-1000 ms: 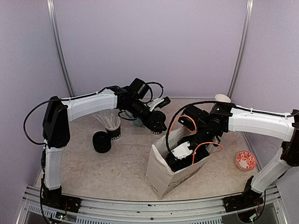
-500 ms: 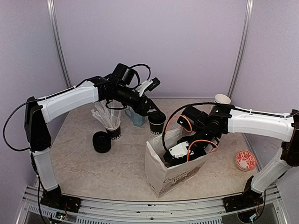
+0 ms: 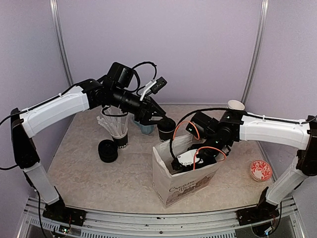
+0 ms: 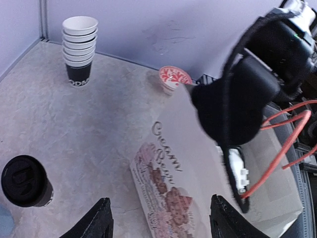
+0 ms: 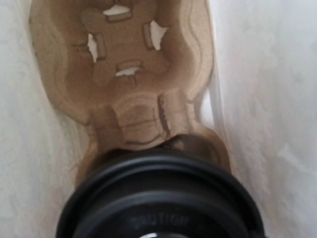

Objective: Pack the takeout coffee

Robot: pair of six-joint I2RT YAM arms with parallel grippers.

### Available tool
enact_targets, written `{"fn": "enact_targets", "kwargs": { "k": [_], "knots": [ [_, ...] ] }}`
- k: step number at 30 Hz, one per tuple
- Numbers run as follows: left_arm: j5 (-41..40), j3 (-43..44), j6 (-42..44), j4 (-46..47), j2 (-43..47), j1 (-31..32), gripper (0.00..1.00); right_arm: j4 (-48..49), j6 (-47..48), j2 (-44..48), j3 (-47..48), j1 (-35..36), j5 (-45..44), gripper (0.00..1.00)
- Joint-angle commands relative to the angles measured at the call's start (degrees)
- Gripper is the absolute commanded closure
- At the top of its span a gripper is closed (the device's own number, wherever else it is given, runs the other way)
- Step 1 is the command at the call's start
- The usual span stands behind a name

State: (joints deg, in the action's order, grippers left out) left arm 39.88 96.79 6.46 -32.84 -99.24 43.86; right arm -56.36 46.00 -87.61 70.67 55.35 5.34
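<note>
Marbled desk [image 3: 99, 173] is lying under lilac walls [image 3: 163, 49] | left tool [image 4: 161, 208] is hanging released, empty, over the paper bag [image 3: 183, 186] | right tool [image 3: 182, 162] is reaching inside it, grip hidden, cannot tell | first lidded cup [image 5: 158, 203] is sitting at the pulp carrier's [image 5: 124, 74] near socket, likely for upright carrying | second lidded cup [image 3: 167, 130] is standing just behind the bag, within the left tool's reach.
</note>
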Motion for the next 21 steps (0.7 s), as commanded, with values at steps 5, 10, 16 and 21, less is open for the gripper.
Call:
{"fn": "enact_targets", "kwargs": {
  "k": [5, 10, 16, 21],
  "knots": [
    [7.06, -1.05, 2.40, -3.63, 2.51, 4.18, 0.34, -5.32, -0.54, -4.22, 1.69, -0.51, 3.84, 0.38],
    [3.90, -1.53, 1.62, -5.10, 3.16, 5.99, 0.34, -8.15, 0.64, -3.41, 5.97, -0.51, 4.68, 0.29],
    [1.87, -2.13, 0.91, -6.49, 5.34, 6.50, 0.33, -10.37, 0.58, -2.86, 10.55, -0.51, 6.91, 0.19],
    [1.10, -2.40, 0.62, -8.39, 5.37, 7.39, 0.33, -11.79, 0.69, -1.90, 11.96, -0.51, 8.57, 0.12]
  ]
}}
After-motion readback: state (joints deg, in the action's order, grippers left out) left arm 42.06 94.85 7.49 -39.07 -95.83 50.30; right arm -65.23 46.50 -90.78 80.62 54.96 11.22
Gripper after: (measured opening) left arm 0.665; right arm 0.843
